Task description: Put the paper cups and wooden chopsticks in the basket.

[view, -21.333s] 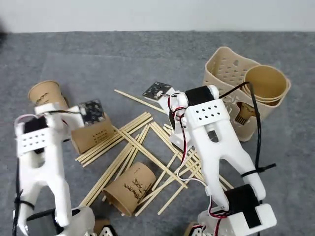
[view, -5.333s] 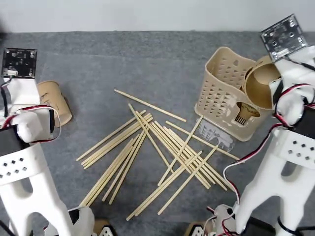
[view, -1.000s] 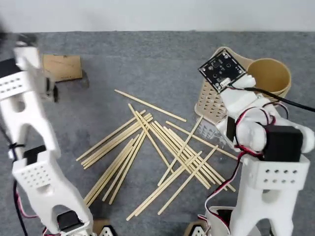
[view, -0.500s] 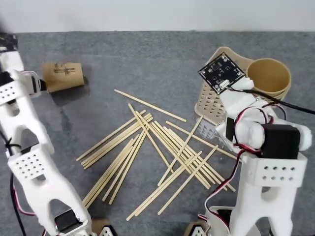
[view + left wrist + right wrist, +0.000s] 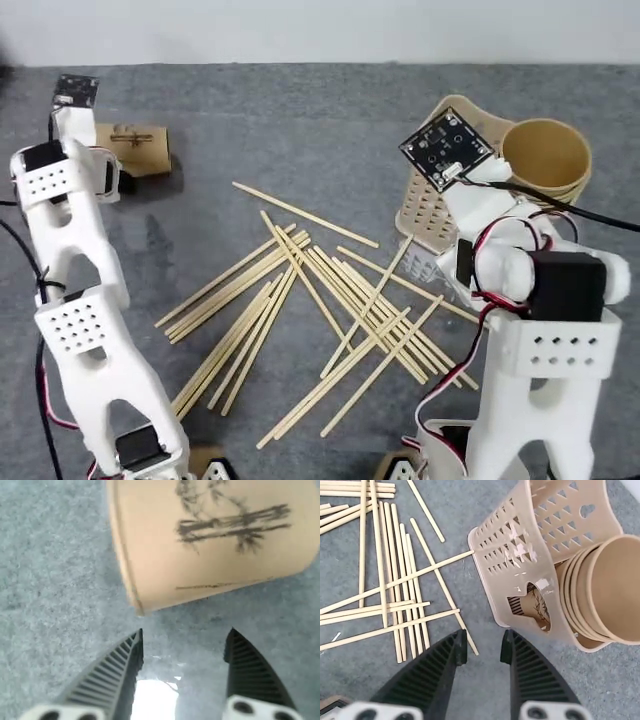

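Grey carpet (image 5: pixel 330 130) over table; pale wall (image 5: pixel 320 30) behind.

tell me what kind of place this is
Likely a robot-training tabletop: two white arms at a grey-covered table, with loose wooden chopsticks, a paper cup and a basket laid out.

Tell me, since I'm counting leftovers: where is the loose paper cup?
In the high view the paper cup lies on its side at far left, just ahead of the left end effector.
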